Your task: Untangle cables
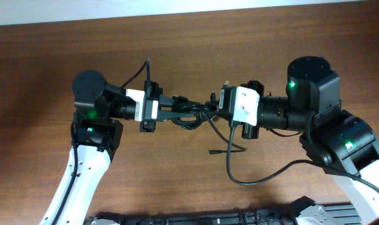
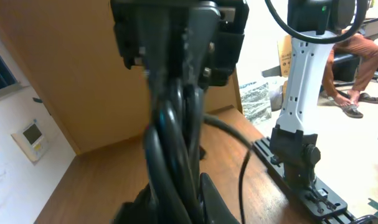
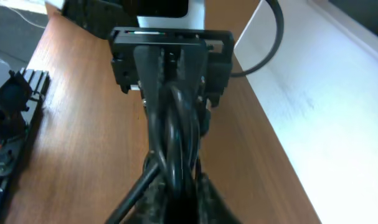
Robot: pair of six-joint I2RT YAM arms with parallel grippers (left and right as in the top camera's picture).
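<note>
Black cables [image 1: 190, 112]: left tool [image 1: 169, 109], right tool [image 1: 213, 104]

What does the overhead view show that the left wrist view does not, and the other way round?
Only overhead: the left arm's body, seen from above. Only left wrist: a seated person in the room and a small wall panel. Both: the cables, bundled, running from the left gripper to the right gripper above the wooden table.
</note>
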